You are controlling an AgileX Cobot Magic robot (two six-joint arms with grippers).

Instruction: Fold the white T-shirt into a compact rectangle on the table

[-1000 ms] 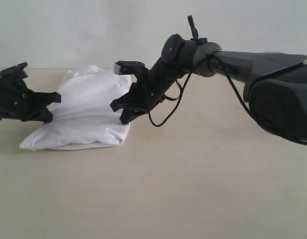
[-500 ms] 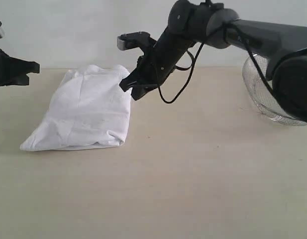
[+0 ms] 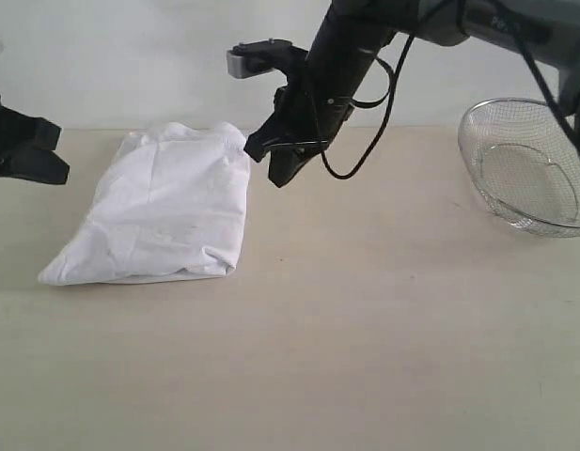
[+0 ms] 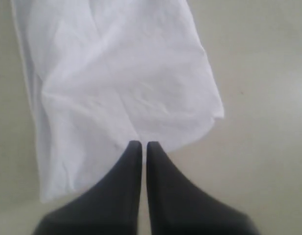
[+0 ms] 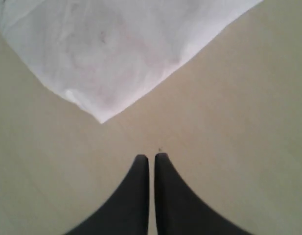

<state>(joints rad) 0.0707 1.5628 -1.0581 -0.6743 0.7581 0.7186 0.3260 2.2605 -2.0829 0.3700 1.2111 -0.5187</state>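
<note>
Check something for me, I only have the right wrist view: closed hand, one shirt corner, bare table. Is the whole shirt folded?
Observer: Yes. In the exterior view the white T-shirt lies on the table as one folded, roughly rectangular bundle.
Operator: Left hand on it?
Observer: No. In the exterior view the left hand hangs off the shirt's left side, apart from it, and its wrist view shows it closed on nothing.
Operator: Anything else out there?
Observer: A wire basket stands on the table at the right of the exterior view, well away from the shirt.
</note>
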